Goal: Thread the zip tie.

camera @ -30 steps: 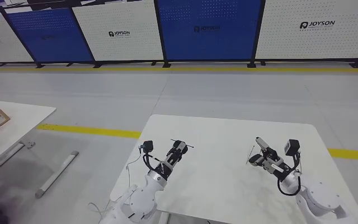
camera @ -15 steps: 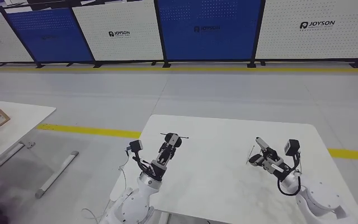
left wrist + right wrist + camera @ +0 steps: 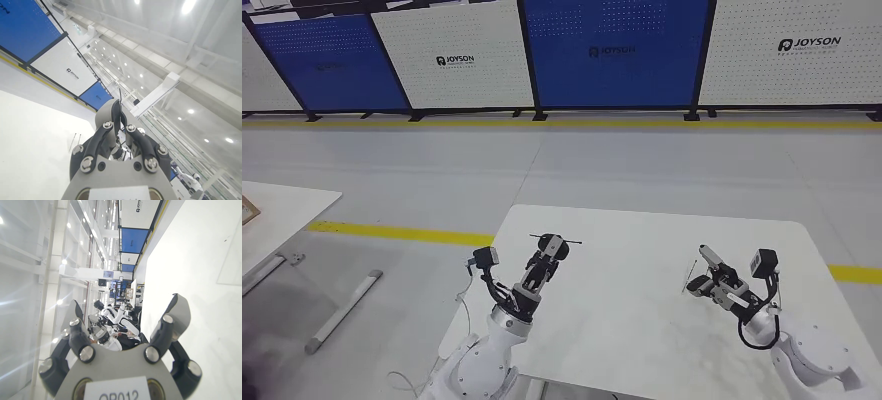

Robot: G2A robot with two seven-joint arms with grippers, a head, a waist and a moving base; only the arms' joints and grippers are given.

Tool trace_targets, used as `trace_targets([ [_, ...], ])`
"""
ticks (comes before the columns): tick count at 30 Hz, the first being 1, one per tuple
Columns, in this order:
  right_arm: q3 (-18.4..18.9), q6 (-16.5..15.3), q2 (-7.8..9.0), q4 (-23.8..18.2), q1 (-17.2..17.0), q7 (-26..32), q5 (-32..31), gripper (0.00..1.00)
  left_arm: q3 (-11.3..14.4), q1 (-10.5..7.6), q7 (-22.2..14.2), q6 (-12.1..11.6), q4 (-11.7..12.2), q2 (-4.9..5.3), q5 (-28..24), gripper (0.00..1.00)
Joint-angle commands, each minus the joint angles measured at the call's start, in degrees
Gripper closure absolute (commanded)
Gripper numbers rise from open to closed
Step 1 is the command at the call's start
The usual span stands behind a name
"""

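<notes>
My left gripper [image 3: 553,245] is held above the left part of the white table [image 3: 642,250], shut on a thin black zip tie [image 3: 555,240] that lies crosswise, with both ends sticking out. In the left wrist view the tie's tip [image 3: 119,94] pokes up past the closed fingertips [image 3: 116,109]. My right gripper [image 3: 700,270] hovers over the right part of the table, open with nothing between its fingers [image 3: 177,306]. Two more thin ties [image 3: 689,274] lie on the table beside it, also seen as dark lines [image 3: 75,140].
The table's left edge runs close beside the left arm, and its front edge lies under both arms. Another white table [image 3: 282,210] stands far left across bare floor. Blue and white panels [image 3: 612,50] line the back.
The left arm has swung slightly left and away from me, and its wrist has turned, carrying the zip tie along. The right arm has not moved.
</notes>
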Motion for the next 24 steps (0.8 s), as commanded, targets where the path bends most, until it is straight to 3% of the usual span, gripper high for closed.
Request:
trace_targets([
  [1,0.0,0.0,0.00,0.0,0.0,0.0,0.0,0.00,-0.5,0.33,1.7,0.0,-1.2,-0.13,-1.2,1.00],
  [11,0.0,0.0,0.00,0.0,0.0,0.0,0.0,0.00,-0.5,0.45,2.1,0.0,-1.2,-0.16,-1.0,1.00],
  [16,0.0,0.0,0.00,0.0,0.0,0.0,0.0,0.00,1.0,-0.84,0.6,2.3,2.0,-0.37,3.3,1.00],
  [18,0.0,0.0,0.00,0.0,0.0,0.0,0.0,0.00,1.5,-1.49,-2.4,3.8,4.0,-0.27,6.5,1.00],
  [20,0.0,0.0,0.00,0.0,0.0,0.0,0.0,0.00,2.0,-1.70,-5.5,4.5,5.1,-0.28,3.9,1.00],
  [21,0.0,0.0,0.00,0.0,0.0,0.0,0.0,0.00,1.1,-2.20,-7.0,5.1,6.3,-0.09,5.6,1.00],
  [24,0.0,0.0,0.00,0.0,0.0,0.0,0.0,0.00,1.0,-2.09,-8.4,5.1,8.2,0.04,8.2,1.00],
])
